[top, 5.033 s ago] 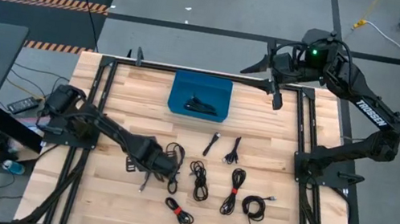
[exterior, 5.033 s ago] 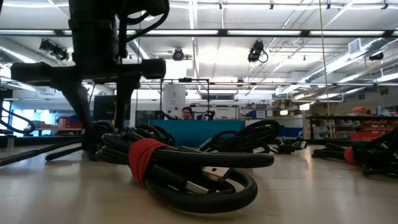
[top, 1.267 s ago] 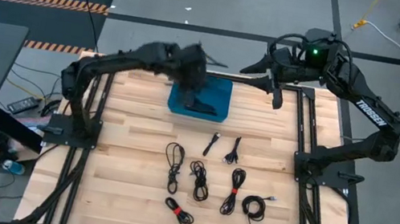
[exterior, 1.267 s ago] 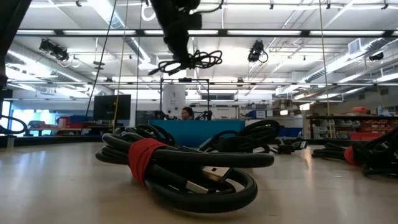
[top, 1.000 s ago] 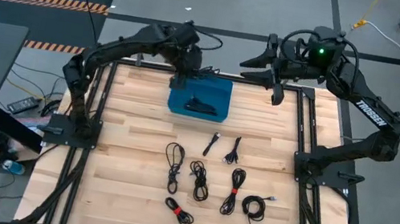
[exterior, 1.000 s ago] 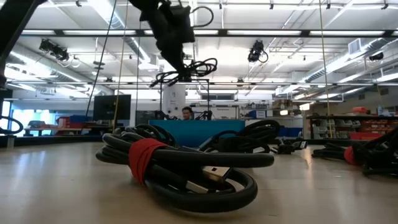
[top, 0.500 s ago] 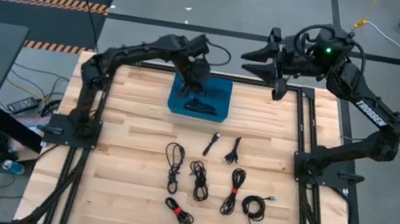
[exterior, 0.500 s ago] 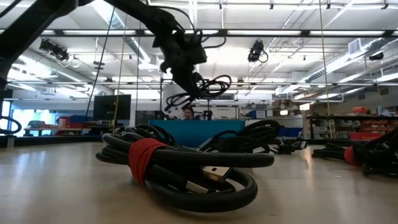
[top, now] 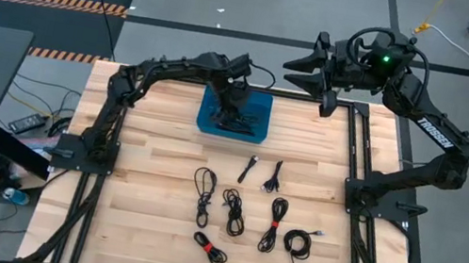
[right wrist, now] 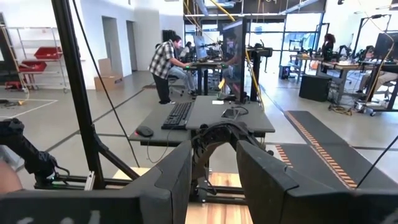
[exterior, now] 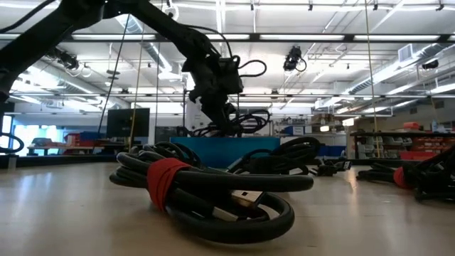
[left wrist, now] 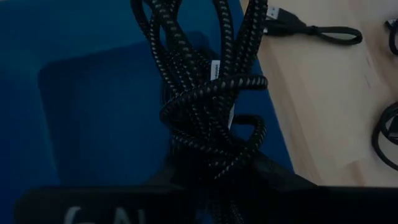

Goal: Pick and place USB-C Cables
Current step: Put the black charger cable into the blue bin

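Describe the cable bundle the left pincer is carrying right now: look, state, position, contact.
The carried cable is a thin black cord with a braided, woven-looking sheath, gathered into a loose, tangled bundle of loops. It hangs from the left pincer, which is shut on it, directly over the blue bin. In the low view its loops dangle just above the bin's rim. Whether its lowest loops already touch the bin cannot be told.

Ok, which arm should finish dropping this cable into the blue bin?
Left, probably. Its tool already hangs over the blue bin with the braided cable bundle in its grip. The right tool is raised beyond the table's far edge, holding nothing.
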### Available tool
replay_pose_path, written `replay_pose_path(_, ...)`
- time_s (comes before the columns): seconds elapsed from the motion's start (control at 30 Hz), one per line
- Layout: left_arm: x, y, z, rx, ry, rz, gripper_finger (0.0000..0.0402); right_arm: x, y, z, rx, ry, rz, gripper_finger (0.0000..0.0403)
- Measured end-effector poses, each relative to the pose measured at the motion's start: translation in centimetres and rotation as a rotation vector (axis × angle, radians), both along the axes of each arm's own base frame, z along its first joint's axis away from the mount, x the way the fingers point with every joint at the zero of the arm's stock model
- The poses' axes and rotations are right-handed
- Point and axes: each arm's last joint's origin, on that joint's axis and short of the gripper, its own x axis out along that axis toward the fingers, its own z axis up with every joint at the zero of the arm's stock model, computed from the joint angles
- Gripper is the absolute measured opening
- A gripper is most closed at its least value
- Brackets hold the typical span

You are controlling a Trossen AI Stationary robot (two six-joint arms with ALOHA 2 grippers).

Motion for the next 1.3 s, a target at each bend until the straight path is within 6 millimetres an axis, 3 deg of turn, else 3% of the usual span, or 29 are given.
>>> replay_pose_path(0.7,0.6,0.1,-0.3,-0.028,-0.014,0.087,0.0078,0.0,0.1,0.0,0.026,0.005,0.020,0.0134)
replay_pose_path(1.0,0.6,0.7,-0.4,0.076,0.048,0.245,0.0230,0.0,0.1,-0.1,0.028,0.009,0.034,0.0134)
replay_pose_path(1.17,0.7,0.8,0.3,0.056,0.058,0.332,0.0256,0.0,0.2,-0.1,0.027,0.010,0.057,0.0134)
replay_pose_path(1.3,1.2,0.9,2.8,0.017,0.027,0.410,0.0259,0.0,0.2,-0.1,0.025,0.011,0.083,0.0134)
